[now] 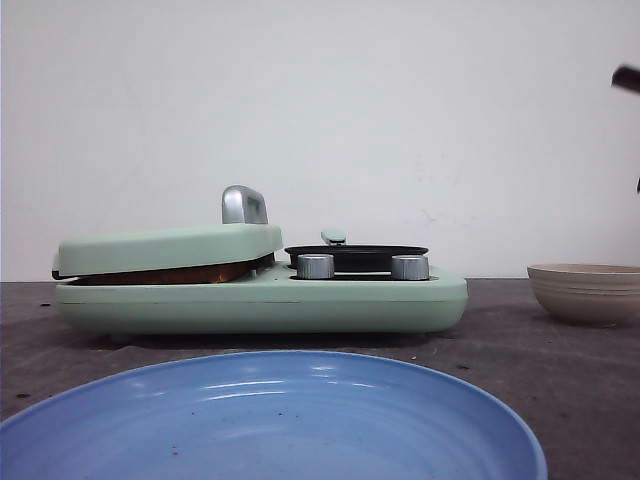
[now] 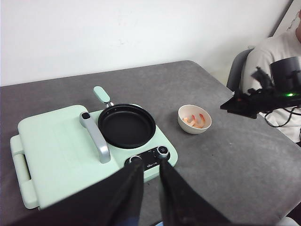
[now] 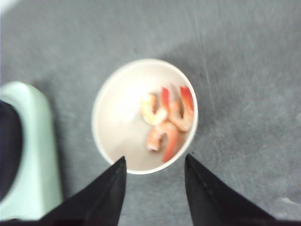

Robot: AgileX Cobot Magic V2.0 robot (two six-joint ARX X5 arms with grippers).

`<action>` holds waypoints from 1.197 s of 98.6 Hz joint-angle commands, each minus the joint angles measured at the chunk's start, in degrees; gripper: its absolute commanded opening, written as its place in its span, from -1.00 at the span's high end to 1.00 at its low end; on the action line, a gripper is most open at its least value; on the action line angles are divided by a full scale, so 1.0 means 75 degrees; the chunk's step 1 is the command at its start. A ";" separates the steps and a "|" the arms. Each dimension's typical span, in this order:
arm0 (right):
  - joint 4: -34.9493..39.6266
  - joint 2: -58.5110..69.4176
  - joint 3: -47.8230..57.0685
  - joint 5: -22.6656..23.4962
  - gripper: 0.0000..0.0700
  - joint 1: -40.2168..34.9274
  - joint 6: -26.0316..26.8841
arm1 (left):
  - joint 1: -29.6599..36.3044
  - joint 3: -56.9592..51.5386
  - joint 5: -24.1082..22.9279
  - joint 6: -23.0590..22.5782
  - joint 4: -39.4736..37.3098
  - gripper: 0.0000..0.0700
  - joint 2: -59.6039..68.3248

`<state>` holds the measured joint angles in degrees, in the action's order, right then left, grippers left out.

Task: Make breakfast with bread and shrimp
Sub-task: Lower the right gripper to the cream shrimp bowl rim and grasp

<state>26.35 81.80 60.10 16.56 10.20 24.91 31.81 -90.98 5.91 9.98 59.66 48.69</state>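
A plain white wall [image 1: 400, 110] fills the space behind the desk [image 2: 244, 169], bare apart from a few faint scuffs. The desk has a dark grey, slightly mottled top with a rounded far corner. Beyond that corner, at the desk's edge, a person in a white shirt [image 2: 277, 61] sits on a grey chair [image 2: 236, 70]. The light is even and soft.

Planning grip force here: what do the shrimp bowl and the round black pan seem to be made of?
The bowl looks like matte ceramic or stoneware: beige, thick-rimmed, faintly ribbed outside, though plastic is possible. The pan looks like metal with a dark nonstick coating, given its smooth, slightly glossy black surface.
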 commanded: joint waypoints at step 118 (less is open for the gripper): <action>-0.2238 0.3383 0.1617 0.0650 0.28 0.0446 -0.1478 | 0.0061 -0.0175 -0.0414 -0.0061 0.0134 0.99 0.0026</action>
<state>9.78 105.47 69.95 20.80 13.85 14.81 31.92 -90.98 3.22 9.98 61.14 48.66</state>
